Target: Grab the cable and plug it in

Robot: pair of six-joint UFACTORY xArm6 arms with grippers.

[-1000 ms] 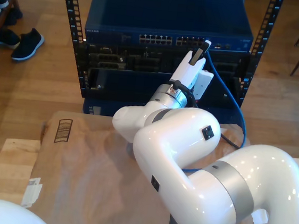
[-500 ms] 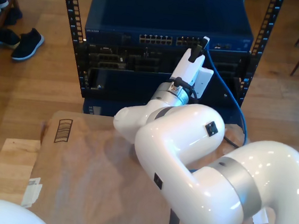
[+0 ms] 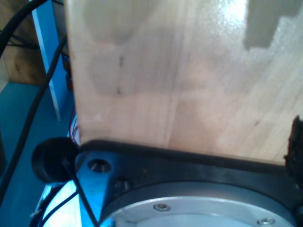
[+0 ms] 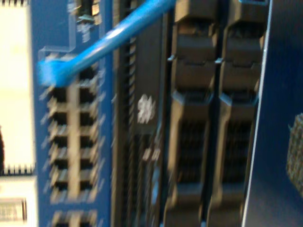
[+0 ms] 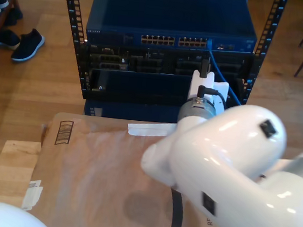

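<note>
So the whole thing hinges on how the cable (image 4: 113,35) sits against the port row on the switch (image 5: 172,23). In the second wrist view the plug (image 4: 52,72) is sitting at the mouth of the end port of the port bank (image 4: 66,142), and to me it looks seated or very nearly so, but the picture is blurry enough that I can't swear it's clicked home. The cable runs away from the plug in a straight diagonal line, so its long axis comes out of the switch face and slopes off to one side.

In the exterior view the same cable meets the switch at the right end of the right-hand port group, then drops down and toward the exterior view's right, behind the white arm (image 5: 228,154). That arm is the second one, since its wrist view stares straight at the ports. My second tool (image 5: 203,70) is just below and nearer than the plug, pointing up at the rack (image 5: 69,23). Its fingers are wide apart and it hasn't got hold of anything; the cable doesn't look pinched in what I can see.

My first tool is nowhere close to the action: its wrist view is looking at pale wood (image 3: 180,80), probably the counter edge, and it's wide open.

The cable itself: thin, bright blue, smooth jacket, small blue plug at the end.
</note>
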